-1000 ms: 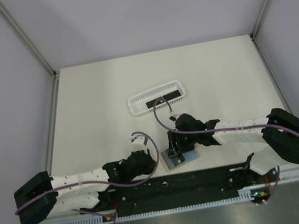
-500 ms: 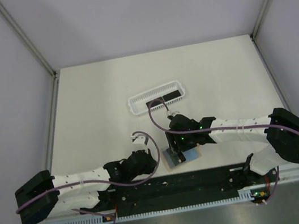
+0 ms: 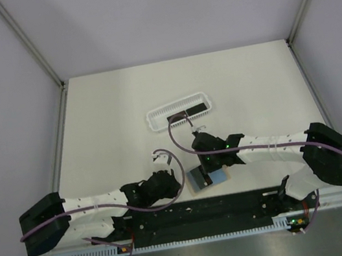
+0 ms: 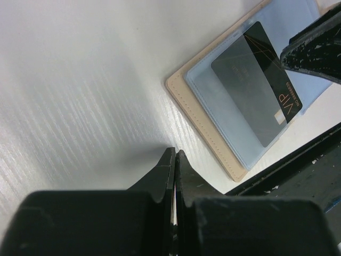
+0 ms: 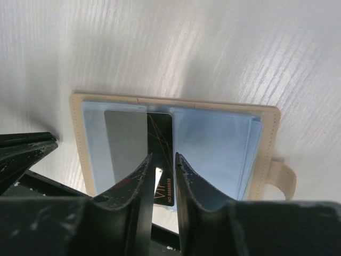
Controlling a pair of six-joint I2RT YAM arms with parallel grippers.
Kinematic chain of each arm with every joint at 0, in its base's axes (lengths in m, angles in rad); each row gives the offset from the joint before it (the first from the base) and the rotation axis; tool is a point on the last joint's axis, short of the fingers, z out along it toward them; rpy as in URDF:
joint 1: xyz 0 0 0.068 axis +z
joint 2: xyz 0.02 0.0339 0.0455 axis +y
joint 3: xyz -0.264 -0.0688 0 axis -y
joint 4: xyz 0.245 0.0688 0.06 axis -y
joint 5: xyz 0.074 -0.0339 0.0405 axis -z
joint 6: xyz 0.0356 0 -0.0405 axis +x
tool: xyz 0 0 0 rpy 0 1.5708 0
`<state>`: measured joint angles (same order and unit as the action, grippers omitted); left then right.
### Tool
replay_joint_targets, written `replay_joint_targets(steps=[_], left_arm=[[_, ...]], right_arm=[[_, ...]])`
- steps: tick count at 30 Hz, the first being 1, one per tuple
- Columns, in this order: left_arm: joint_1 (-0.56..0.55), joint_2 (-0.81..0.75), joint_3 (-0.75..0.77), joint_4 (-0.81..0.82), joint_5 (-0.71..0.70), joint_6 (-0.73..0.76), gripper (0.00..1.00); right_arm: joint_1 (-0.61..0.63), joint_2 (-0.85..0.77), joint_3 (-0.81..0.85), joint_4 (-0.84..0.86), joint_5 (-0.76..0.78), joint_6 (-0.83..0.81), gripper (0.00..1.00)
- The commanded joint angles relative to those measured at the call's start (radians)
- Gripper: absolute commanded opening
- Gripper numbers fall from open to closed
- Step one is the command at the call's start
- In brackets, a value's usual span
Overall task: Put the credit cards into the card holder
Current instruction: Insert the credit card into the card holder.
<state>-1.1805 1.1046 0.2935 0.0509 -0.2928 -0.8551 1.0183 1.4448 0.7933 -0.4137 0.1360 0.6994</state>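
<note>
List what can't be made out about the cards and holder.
- Top view: how many credit cards lie in the white basket; too small.
- Right wrist view: whether the right gripper's jaws touch the black card; they overlap it.
- Left wrist view: the card holder's far corner; cut by the frame edge.

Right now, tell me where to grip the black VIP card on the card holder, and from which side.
Take the VIP card by its bare black end, coming from above: the rest looks tucked under the clear sleeve, and it lies flat on the open card holder.
</note>
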Motion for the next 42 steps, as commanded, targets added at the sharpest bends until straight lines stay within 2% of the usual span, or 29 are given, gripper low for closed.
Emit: replay_joint_targets(steps=[1, 5, 14, 32, 37, 38, 42], left_arm=[[-0.002, 0.024, 0.036, 0.021, 0.012, 0.024, 0.00], [-0.002, 0.037, 0.042, 0.032, 0.020, 0.027, 0.00], [-0.002, 0.072, 0.062, 0.049, 0.032, 0.037, 0.00], [-0.002, 0.126, 0.076, 0.084, 0.050, 0.048, 0.00], [-0.002, 0.117, 0.073, 0.078, 0.047, 0.050, 0.00], [-0.002, 0.112, 0.072, 0.076, 0.046, 0.051, 0.00], [-0.002, 0.098, 0.072, 0.067, 0.037, 0.051, 0.00]], right_arm=[[0.009, -0.007, 0.001, 0.000, 0.094, 0.020, 0.17], [0.009, -0.017, -0.023, 0.000, 0.129, 0.025, 0.00], [0.011, 0.074, -0.009, -0.014, 0.082, -0.001, 0.00], [0.009, 0.055, -0.040, 0.162, -0.213, -0.005, 0.00], [0.011, 0.023, -0.042, 0.153, -0.175, 0.000, 0.00], [0.009, 0.002, -0.043, 0.138, -0.141, 0.003, 0.03], [0.009, -0.101, -0.040, 0.053, 0.032, -0.024, 0.32]])
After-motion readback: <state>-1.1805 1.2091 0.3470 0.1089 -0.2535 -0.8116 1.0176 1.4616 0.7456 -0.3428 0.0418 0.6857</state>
